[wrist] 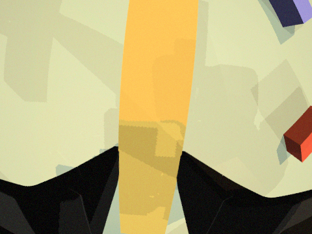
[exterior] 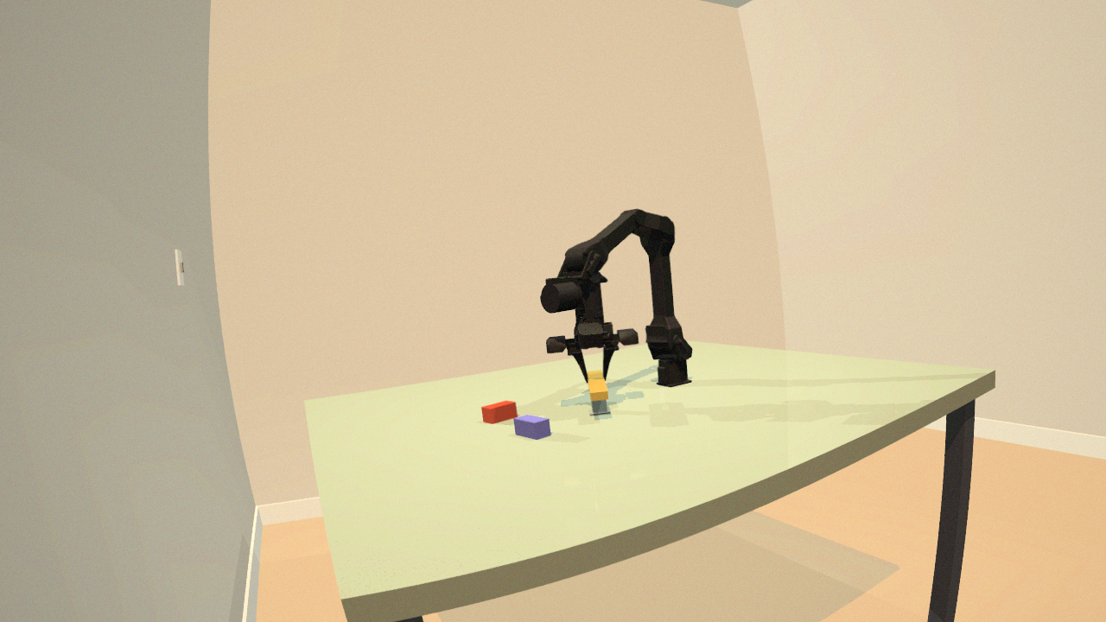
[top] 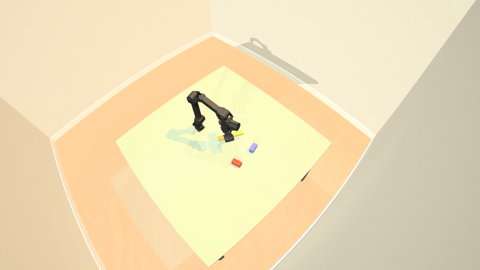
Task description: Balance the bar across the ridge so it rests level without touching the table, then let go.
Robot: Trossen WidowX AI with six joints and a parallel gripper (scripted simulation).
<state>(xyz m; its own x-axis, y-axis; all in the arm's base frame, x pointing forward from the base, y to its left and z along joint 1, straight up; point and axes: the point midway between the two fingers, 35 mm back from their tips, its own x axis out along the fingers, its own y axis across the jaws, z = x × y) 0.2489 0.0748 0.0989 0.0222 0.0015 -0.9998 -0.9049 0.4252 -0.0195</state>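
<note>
The bar is a long, flat, yellow-orange slab of rectangular outline. It is clamped between the fingers of the claw, gripped around its middle, so that its length extends out on both sides of the fingers. In the exterior view the bar is seen end-on beneath the claw, raised just above the table, with its shadow cast underneath. Which block is the ridge cannot be told.
</note>
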